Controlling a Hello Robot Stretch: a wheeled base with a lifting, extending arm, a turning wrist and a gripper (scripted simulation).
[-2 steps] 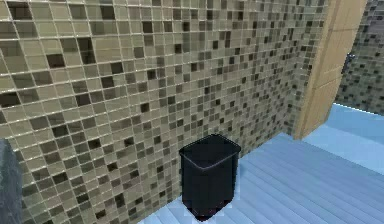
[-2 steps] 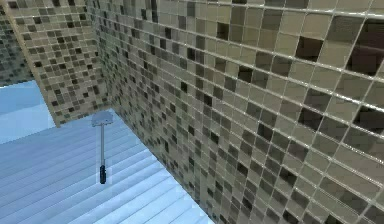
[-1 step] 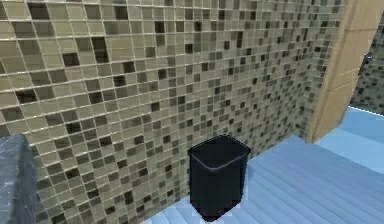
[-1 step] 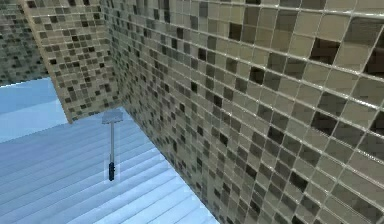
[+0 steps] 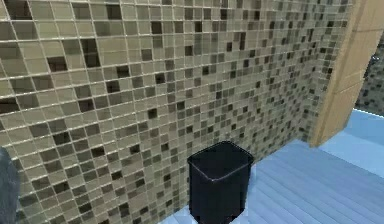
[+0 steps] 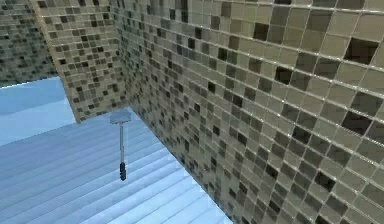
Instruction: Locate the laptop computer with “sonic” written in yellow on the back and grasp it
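Claw: whether it is spread, pressed together or gripping anything cannot be told, and nothing can be recorded of what it carries. Working outward, in the arm side view a thin upright rod (image 6: 120,150) with a pale cap and a dark foot stands on the blue plank floor (image 6: 70,185), just out from the foot of the mosaic tile wall (image 6: 270,90) and near the corner where that wall turns away. It may be a brush or a plunger; which one cannot be made out. In the forward view a black bin (image 5: 219,182) stands on the floor close to the foot of the same kind of tiled wall, toward the bottom edge of the picture. A pale wooden upright (image 5: 345,70), possibly a door frame, ends the wall at the forward view's right, with paler floor beyond it. Where the laptop lies cannot be told, and no desk, shelf or tabletop that might carry one is recorded here. Judgement: the task is at its search step, with nothing of the grasp begun. The robot faces a tiled wall at close range. The next move most likely calls for the base to turn away from the wall, probably toward the opening beside the wooden upright, clear of the bin, and to look for furniture before any reach is tried.
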